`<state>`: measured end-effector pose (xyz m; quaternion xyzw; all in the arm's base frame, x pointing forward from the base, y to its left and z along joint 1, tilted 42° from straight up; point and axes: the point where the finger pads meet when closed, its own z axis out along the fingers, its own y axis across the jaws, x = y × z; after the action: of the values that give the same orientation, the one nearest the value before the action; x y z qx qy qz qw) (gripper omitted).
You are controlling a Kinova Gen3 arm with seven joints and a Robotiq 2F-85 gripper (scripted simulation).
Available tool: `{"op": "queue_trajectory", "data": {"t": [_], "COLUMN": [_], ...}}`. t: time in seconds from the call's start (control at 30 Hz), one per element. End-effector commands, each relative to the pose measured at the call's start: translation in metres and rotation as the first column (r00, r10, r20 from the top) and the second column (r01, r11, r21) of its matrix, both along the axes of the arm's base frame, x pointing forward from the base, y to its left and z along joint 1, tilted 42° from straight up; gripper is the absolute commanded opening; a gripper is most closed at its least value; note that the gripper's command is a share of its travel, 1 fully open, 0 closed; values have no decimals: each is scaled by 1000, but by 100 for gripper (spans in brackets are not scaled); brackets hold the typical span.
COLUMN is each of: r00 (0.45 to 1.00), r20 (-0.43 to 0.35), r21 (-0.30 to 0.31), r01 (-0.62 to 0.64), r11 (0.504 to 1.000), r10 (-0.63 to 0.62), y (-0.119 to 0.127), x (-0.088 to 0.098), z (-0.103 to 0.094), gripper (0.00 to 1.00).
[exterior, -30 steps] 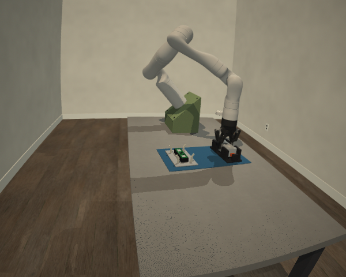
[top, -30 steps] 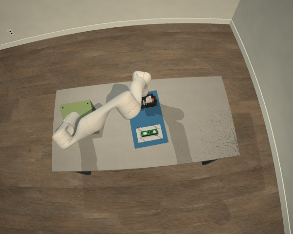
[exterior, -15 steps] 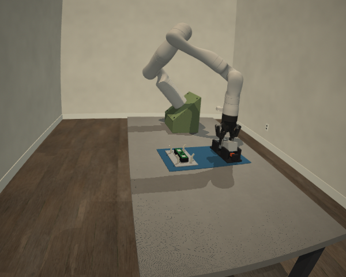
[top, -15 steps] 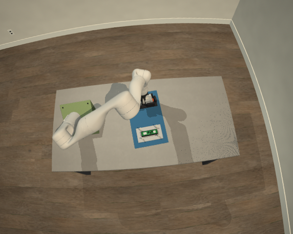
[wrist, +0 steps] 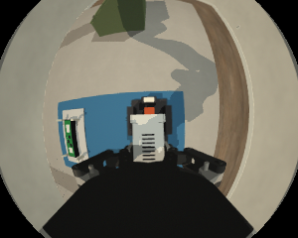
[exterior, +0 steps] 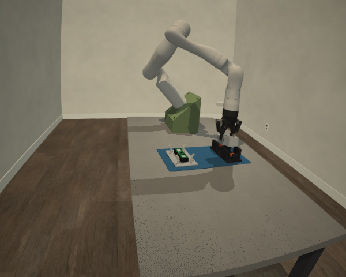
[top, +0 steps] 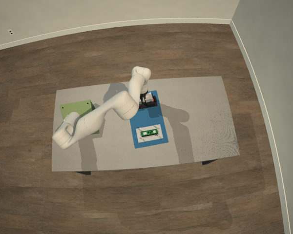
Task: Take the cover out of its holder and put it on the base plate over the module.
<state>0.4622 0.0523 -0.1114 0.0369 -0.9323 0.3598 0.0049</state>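
My gripper is shut on the white cover and holds it just above the black holder, which has orange tabs. The holder stands at the far end of the blue mat. At the mat's other end lies the white base plate with the green module on it, uncovered, between thin white posts.
The arm's green pedestal stands on the grey table behind the mat. The arm's links reach over the table between the pedestal and the holder.
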Motion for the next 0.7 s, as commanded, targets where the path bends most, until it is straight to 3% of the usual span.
{"op": "queue_trajectory", "data": {"t": [0.0, 0.67], "r00": [1000, 1000], "r20": [1, 1], "r21": [1, 1], "r01": [-1, -1], "r11": [1000, 1000], "r10": [1, 1], "y": [1, 1], "x": [0, 0], "z": [0, 0], "gripper": [1, 0]}}
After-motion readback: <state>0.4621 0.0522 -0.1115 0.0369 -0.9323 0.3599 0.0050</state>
